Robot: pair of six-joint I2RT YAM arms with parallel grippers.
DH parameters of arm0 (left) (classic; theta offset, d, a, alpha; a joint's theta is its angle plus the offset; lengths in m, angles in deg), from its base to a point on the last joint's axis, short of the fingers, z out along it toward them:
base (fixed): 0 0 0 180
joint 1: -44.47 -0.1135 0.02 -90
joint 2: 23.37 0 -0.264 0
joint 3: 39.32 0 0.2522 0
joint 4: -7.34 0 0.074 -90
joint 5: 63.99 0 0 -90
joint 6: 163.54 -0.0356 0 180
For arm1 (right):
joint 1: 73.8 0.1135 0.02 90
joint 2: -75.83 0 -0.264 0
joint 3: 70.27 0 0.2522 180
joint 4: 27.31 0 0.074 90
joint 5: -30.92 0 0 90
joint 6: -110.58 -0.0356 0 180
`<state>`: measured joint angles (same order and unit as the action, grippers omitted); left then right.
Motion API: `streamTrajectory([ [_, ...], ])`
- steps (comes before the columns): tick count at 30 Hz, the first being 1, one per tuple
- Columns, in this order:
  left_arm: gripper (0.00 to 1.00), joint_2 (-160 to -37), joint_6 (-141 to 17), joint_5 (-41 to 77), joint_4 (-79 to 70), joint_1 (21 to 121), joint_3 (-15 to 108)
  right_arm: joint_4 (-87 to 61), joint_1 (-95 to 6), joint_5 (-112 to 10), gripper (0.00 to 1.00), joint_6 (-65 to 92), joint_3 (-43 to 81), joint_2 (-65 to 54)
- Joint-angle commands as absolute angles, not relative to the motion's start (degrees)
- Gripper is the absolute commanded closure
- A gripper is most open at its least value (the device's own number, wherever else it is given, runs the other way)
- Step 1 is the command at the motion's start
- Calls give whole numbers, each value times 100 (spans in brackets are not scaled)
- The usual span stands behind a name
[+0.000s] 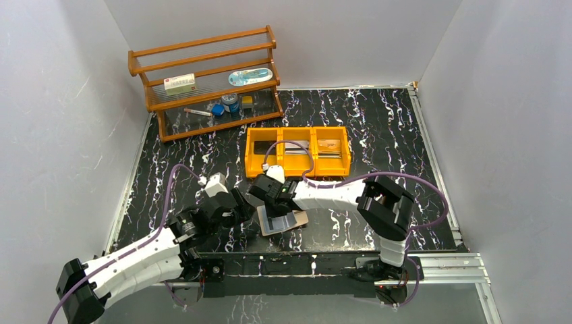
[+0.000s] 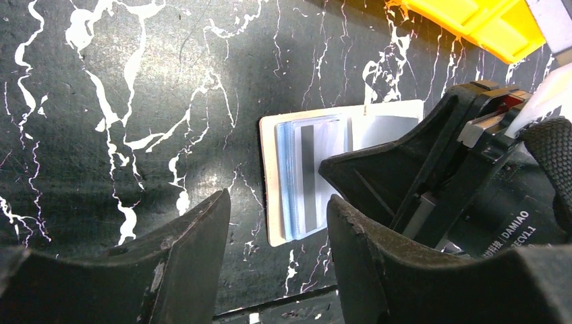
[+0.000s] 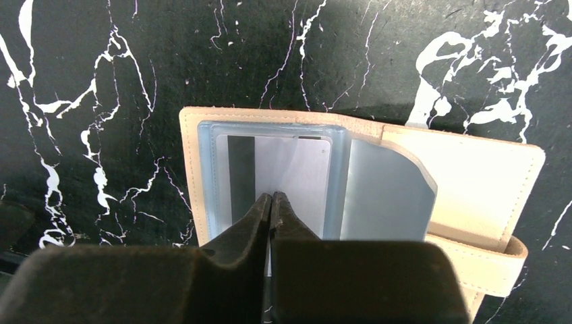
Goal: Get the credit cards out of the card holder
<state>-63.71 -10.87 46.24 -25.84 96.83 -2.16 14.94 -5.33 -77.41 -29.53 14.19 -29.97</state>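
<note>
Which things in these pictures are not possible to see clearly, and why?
- Right wrist view: the right tool covers the lower edge of the striped card; a grip is unsure.
- Left wrist view: the right tool hides half of the card holder.
- Top view: what lies in the yellow bin is too small.

The right hand (image 1: 276, 202) hangs over the open card holder (image 1: 291, 223).

Plain white walls (image 1: 61, 101) enclose a black surface (image 1: 378, 115) veined with white marbling and edged by aluminium rails (image 1: 445, 266). A wooden three-tier shelf (image 1: 209, 94) stands at the far left. The light is even.
</note>
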Motion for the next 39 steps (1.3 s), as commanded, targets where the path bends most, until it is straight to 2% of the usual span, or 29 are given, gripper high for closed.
streamTrajectory([
  [1,46,-6407,-1056,4795,-2647,9703,-159,1762,-488,-7824,97,-3087,1164,-3248],
  [2,46,-6421,-1072,4771,-2621,9703,-153,1758,-491,-7802,100,-3047,1207,-3228],
  [7,46,-6619,-1260,4577,-2453,9703,-62,1304,-670,-7466,100,-2929,1108,-2756],
  [17,45,-7005,-1627,4106,-1811,9708,130,-68,-1468,-5982,100,-3109,138,-1487],
  [30,41,-8041,-1905,3108,-174,9702,261,-817,-2051,-5299,100,-3347,-752,-1160],
  [37,42,-8362,-1469,3417,-191,9703,233,-806,-2183,-5221,100,-3216,-824,-1110],
  [39,42,-8164,-1298,3801,-673,9696,251,-839,-2177,-5124,94,-3150,-809,-1146],
])
